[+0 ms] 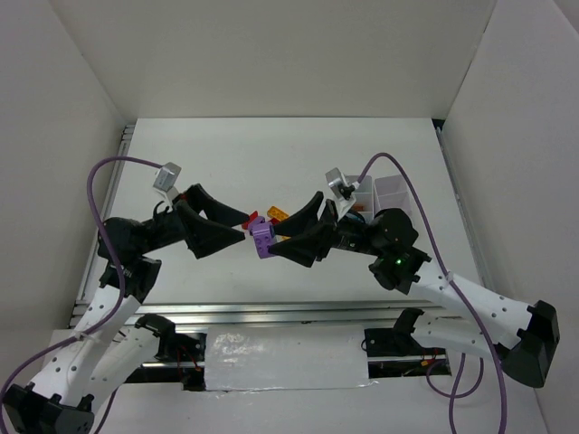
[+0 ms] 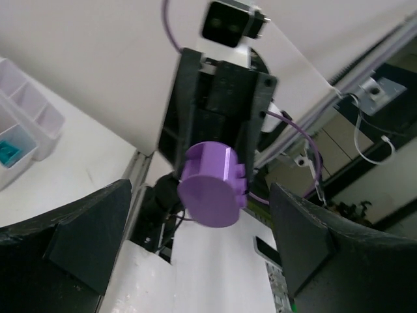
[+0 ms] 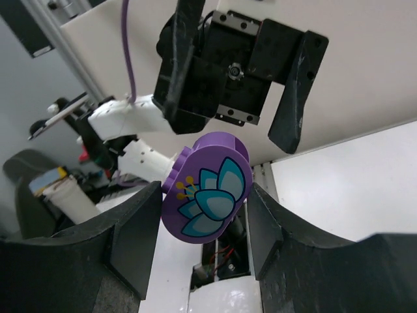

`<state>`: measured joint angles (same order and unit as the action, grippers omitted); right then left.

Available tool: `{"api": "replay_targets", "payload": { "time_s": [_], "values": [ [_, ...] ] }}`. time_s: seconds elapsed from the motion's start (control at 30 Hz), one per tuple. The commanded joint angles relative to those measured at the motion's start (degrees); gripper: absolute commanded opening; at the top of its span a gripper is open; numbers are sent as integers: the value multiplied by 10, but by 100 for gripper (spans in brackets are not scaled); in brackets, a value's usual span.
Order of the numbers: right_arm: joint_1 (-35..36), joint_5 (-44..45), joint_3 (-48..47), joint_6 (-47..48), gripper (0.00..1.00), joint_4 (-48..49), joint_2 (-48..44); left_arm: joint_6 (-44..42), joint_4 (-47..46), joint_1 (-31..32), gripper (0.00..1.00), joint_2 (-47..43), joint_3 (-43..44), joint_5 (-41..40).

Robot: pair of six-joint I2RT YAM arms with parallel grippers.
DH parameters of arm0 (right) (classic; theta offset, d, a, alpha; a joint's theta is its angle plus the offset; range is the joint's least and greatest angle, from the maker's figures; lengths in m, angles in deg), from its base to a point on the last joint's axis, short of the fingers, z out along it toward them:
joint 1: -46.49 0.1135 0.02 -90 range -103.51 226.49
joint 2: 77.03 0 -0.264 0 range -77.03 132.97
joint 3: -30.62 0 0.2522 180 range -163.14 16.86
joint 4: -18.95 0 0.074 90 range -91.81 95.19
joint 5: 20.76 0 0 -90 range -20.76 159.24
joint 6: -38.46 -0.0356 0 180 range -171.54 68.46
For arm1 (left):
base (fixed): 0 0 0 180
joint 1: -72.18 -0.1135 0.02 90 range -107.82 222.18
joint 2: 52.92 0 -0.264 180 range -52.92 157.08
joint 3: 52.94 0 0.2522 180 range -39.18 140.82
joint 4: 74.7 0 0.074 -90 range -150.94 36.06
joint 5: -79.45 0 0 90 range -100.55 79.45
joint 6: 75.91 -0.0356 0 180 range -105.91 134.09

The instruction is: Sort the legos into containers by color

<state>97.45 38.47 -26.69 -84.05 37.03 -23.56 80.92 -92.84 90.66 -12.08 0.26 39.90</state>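
A purple oval lego point(image 1: 263, 240) with a teal flower print hangs above the table between the two arms. My right gripper point(image 1: 274, 245) is shut on it; in the right wrist view its fingers point(image 3: 137, 241) press both sides of the lego point(image 3: 212, 186). My left gripper point(image 1: 246, 228) faces it, open. In the left wrist view the lego point(image 2: 212, 186) sits between my wide-apart left fingers point(image 2: 91, 228), untouched. A red lego point(image 1: 253, 220) and yellow and orange legos point(image 1: 277, 215) lie on the table below. The white tray point(image 1: 384, 192) stands at the right.
A teal lego point(image 2: 8, 151) lies in one tray compartment point(image 2: 29, 127). White walls enclose the table on three sides. A metal rail point(image 1: 271, 312) runs along the near edge.
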Motion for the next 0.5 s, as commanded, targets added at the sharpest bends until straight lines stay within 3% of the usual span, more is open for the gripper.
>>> {"api": "replay_targets", "payload": {
  "time_s": [0.0,0.23,0.47],
  "values": [
    [-2,-69,-17,-4,5,69,19,73,-139,20,99,-1,-2,35],
    [-1,-93,-50,-15,6,82,50,47,-117,79,94,16,8,24],
    [-1,-83,-54,2,6,61,51,-18,-34,122,85,28,20,-3]
  ]
}}
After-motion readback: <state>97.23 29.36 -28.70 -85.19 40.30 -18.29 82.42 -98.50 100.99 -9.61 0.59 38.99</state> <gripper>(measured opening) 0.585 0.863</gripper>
